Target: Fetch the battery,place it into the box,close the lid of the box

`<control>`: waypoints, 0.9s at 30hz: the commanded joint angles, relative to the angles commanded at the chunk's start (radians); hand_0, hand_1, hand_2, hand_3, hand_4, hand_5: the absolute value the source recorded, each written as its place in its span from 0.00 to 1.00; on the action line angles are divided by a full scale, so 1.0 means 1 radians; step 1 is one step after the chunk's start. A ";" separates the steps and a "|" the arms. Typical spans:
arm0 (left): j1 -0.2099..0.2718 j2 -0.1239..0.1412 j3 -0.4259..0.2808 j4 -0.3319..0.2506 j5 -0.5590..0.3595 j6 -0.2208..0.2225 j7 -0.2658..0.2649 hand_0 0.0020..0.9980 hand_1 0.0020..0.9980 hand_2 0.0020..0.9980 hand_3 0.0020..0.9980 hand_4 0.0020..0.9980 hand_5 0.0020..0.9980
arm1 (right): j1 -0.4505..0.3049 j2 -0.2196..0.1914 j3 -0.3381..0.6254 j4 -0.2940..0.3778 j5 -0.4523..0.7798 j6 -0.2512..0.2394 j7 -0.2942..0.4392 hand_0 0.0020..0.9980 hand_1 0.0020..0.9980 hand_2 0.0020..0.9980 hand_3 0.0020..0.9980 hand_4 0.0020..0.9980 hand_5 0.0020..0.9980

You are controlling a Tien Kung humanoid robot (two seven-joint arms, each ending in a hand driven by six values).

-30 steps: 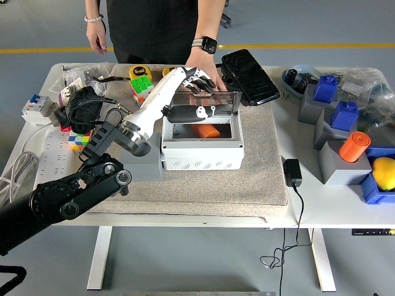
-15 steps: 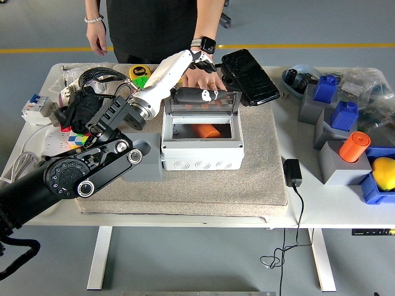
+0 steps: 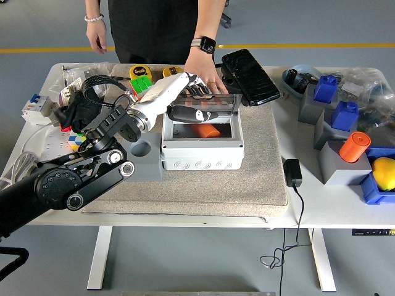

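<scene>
The battery [image 3: 207, 131], an orange cylinder, lies inside the grey box [image 3: 202, 147] on the mat [image 3: 259, 166], so what remains is closing the lid [image 3: 207, 109]. The clear lid stands raised on its hinge at the far edge of the box, tilted a little over the opening. The left hand [image 3: 194, 98] reaches in from the left and sits at the lid, its dark fingers [image 3: 199, 114] behind the lid's top edge and only the thumb on its near face; it presses on the lid rather than gripping it, and how far the fingers are curled I cannot tell. A person's hand [image 3: 205, 75] reaches down just behind the box, near the lid's hinge. The right arm is out of view

To do this step well, in my judgement, the hand should push from the lid's top edge, forward and down along the hinge arc, not straight down, which would only shove the box across the mat. Contact should stay near the lid's middle so it does not twist. The fingers must clear the rim before the lid seats, then press on top to latch it. The forearm passes close to the box's left wall and should avoid nudging it
</scene>
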 joint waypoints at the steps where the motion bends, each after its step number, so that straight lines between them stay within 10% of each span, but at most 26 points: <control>1: 0.009 0.006 -0.001 -0.016 -0.004 0.000 0.000 0.46 0.57 0.56 0.57 0.97 0.44 | 0.000 0.000 0.000 0.000 0.000 0.000 0.000 0.59 0.60 0.59 0.54 0.98 0.56; 27: 0.134 0.033 -0.016 -0.101 -0.080 0.049 -0.071 0.43 0.56 0.55 0.56 0.99 0.48 | -0.004 0.003 0.000 -0.003 -0.001 0.004 -0.004 0.59 0.60 0.59 0.54 0.98 0.56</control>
